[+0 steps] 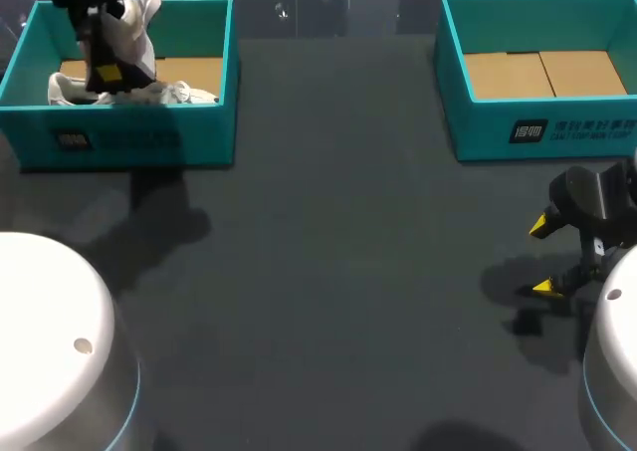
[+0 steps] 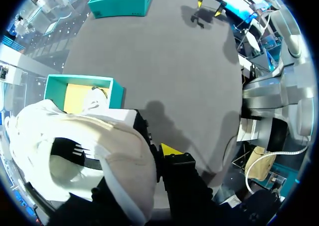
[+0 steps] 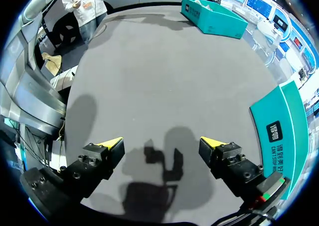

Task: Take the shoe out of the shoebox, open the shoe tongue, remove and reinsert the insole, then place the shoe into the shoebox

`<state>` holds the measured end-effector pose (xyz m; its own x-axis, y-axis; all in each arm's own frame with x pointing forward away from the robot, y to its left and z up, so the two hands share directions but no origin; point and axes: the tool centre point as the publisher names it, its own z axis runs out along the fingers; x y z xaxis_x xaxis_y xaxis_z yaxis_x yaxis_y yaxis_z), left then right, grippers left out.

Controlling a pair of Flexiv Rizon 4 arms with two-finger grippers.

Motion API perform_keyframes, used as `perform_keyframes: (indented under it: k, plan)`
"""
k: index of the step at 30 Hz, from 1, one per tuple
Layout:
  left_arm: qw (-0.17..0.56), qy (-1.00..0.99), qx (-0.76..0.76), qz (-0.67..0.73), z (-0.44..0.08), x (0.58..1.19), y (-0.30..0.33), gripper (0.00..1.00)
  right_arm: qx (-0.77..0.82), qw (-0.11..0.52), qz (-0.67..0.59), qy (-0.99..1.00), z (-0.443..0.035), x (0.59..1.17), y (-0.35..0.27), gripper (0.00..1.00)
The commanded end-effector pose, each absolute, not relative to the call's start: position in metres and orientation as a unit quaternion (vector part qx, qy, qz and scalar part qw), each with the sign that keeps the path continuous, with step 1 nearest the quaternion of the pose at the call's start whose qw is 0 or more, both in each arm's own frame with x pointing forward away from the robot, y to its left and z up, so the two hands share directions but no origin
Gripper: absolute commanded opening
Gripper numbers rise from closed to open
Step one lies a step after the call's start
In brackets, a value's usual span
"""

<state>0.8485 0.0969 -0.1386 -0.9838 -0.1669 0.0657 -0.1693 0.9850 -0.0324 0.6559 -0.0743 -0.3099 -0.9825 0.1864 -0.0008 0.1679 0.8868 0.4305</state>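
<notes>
Teal left shoebox (image 1: 129,137) stands at the table's (image 1: 328,222) far left corner. My left arm comes in over it. My left gripper (image 1: 105,73) hangs inside the box's outline, above its brown floor, clamped on a white shoe (image 1: 139,18) that it holds up clear of the box. In the left wrist view this shoe (image 2: 99,136) lies right against the gripper with its opening turned toward the camera. One yellow fingertip (image 2: 170,149) presses its side, and the opposite finger is hidden behind the shoe. A second white shoe (image 1: 169,95) lies on the floor of the same box, along its near wall. The wrist view shows it below the held shoe.

Dark table surface runs across the middle between the two boxes.

At the far right corner stands the right shoebox (image 1: 542,132), also teal, with a black label on its near wall and a cardboard-brown floor. My right gripper (image 1: 542,256) hovers near the table's right edge, on the near side of this box and apart from it. Its fingers are spread wide and grasp nothing. In the right wrist view only the table and the gripper's own shadow lie between the two yellow tips, and the box wall (image 3: 279,126) curves just beside one finger.
</notes>
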Motion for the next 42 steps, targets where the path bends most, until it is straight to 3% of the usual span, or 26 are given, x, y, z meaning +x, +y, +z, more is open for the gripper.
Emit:
perform_keyframes:
  k: [1, 5, 25, 42]
  plan:
    - [0.028, -0.996, 0.084, 0.020, -0.138, 0.846, 0.098, 0.00, 0.092, 0.022, 0.218, 0.971, -0.310, 0.654, -0.074, 1.00]
    - [0.026, -0.997, 0.071, 0.019, -0.136, 0.859, 0.110, 0.00, 0.092, 0.022, 0.218, 0.971, -0.310, 0.654, -0.074, 1.00]
    - [0.046, -0.998, 0.034, 0.006, -0.143, 1.042, 0.258, 0.00, 0.092, 0.022, 0.218, 0.971, -0.310, 0.654, -0.074, 1.00]
    - [0.055, -0.998, 0.017, 0.009, -0.149, 1.063, 0.269, 0.00, 0.092, 0.022, 0.218, 0.971, -0.310, 0.654, -0.074, 1.00]
